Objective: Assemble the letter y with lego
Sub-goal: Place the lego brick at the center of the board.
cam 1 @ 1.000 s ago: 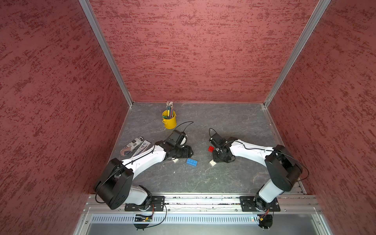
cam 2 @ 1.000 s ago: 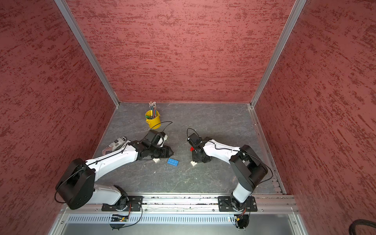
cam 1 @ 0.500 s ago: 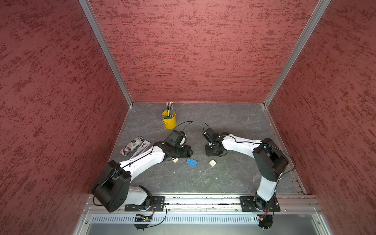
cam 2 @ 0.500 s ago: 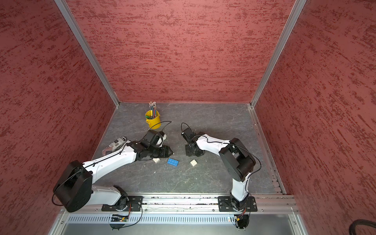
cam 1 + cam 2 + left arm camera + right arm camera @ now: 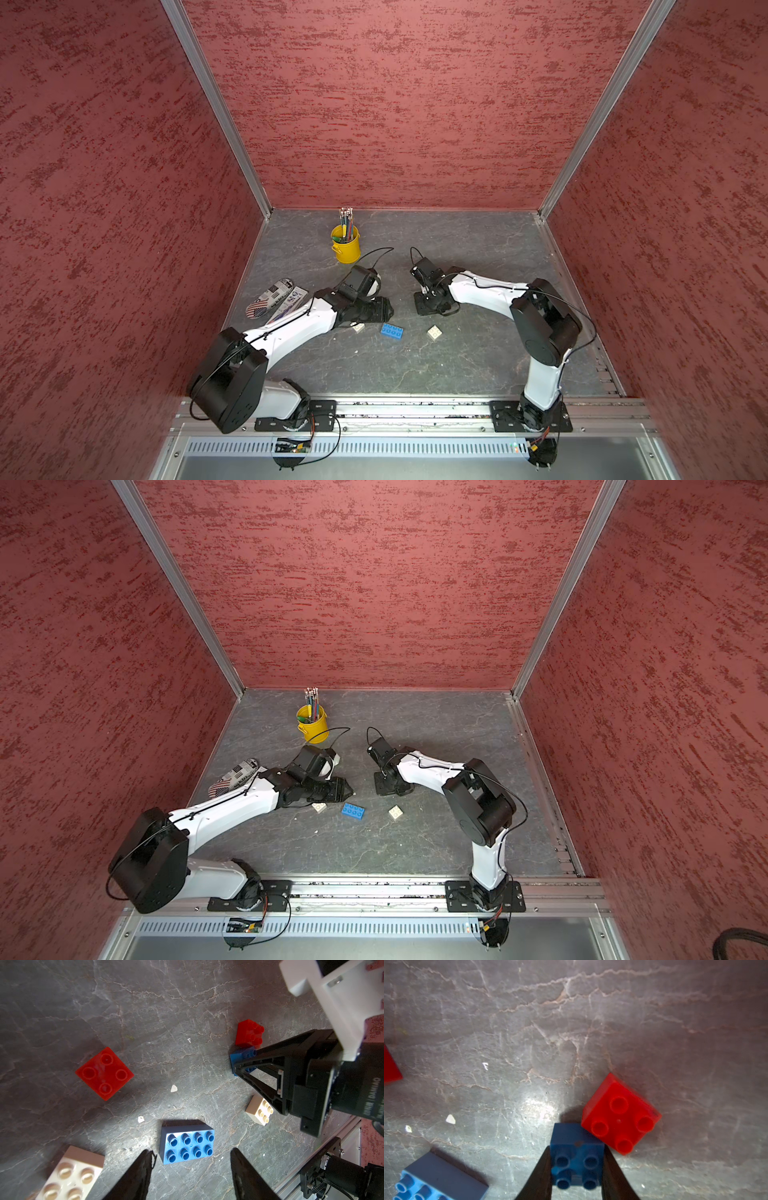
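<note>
Your right end effector [image 5: 577,1149] is clamped on the blue square brick [image 5: 577,1169], just beside a red brick [image 5: 620,1113] on the bench [image 5: 529,1043], while your left end effector [image 5: 191,1150] stands partly open, gripping nothing, near the long blue brick [image 5: 187,1145] and a white brick [image 5: 70,1174].

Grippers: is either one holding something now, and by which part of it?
The right gripper grips the blue square brick by two opposite side walls. The left gripper is open and holds nothing.
</note>
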Robot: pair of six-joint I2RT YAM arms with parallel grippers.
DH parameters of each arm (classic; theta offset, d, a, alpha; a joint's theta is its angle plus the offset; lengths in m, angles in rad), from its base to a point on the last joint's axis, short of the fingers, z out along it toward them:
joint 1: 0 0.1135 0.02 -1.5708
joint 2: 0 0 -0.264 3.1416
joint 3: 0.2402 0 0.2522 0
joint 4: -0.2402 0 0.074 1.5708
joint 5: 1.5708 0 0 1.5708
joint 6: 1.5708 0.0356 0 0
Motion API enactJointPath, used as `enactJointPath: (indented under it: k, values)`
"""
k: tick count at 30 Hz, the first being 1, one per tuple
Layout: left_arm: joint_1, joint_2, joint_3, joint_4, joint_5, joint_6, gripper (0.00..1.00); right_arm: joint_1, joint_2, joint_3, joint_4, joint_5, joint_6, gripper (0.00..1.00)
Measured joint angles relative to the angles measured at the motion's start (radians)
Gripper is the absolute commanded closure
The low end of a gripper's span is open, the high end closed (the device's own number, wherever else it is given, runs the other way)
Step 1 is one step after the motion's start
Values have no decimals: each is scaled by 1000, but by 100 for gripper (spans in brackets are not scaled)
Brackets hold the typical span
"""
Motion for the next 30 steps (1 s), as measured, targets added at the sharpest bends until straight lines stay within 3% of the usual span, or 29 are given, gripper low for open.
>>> enactJointPath:
  k: [14,19,23,30]
  values:
    - [0,12,0,0,12,0,38,-69,-48,-65,14,62,18,65]
    - [0,12,0,0,12,0,38,-71,-72,-98,6,66,13,60]
    - [0,12,0,0,13,0,38,-72,-76,-115,-4,66,11,43]
    - [0,12,-3,6,15,0,38,-72,-76,-114,-13,66,16,45]
